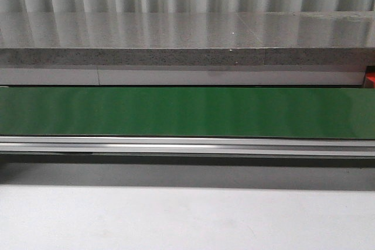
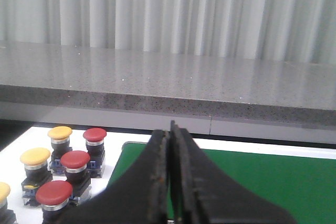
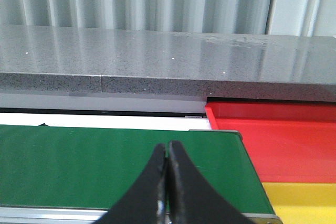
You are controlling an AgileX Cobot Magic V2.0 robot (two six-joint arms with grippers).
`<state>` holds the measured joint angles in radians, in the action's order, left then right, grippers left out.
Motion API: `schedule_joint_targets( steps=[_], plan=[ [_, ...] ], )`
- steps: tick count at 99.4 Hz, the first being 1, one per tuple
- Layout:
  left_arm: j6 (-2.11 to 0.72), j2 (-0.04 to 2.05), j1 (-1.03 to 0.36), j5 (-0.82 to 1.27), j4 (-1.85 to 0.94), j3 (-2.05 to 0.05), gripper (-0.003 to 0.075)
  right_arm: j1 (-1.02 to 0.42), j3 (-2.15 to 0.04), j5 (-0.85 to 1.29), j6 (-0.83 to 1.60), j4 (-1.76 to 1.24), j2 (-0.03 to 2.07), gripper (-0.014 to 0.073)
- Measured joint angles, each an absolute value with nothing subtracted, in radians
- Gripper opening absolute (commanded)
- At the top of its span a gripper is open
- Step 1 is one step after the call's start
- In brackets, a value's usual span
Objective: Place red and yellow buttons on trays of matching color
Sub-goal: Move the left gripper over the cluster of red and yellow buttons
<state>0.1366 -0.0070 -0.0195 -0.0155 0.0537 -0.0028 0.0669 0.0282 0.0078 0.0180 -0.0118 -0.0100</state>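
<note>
My left gripper (image 2: 170, 182) is pressed shut with nothing between its black fingers, and it hangs over the near end of the green conveyor belt (image 2: 262, 182). Just beside that end of the belt, on the white surface (image 2: 21, 142), stands a cluster of push buttons: red buttons (image 2: 75, 159) with mushroom caps and yellow buttons (image 2: 60, 132) mixed among them, all upright and close together, some touching at their bases. My right gripper (image 3: 167, 182) is likewise closed tight on nothing, poised above the other end of the belt (image 3: 105, 166). Past that end of the belt lies the red tray (image 3: 283, 140), and right against it, nearer to me, the yellow tray (image 3: 304, 203); both show only bare floor in what I can see. From the front camera the belt (image 1: 187, 112) runs the whole width, bare, with a grey speckled stone ledge (image 1: 176, 39) behind it and a sliver of red (image 1: 371, 79) at the far right edge.
</note>
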Motion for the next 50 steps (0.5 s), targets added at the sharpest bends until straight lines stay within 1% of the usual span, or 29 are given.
schedule_joint_targets(
  steps=[50],
  plan=[
    [0.137,-0.007,-0.019,-0.006,0.054,-0.008,-0.0019,0.067,0.028,0.008,0.018,-0.012,-0.010,-0.0066]
  ],
)
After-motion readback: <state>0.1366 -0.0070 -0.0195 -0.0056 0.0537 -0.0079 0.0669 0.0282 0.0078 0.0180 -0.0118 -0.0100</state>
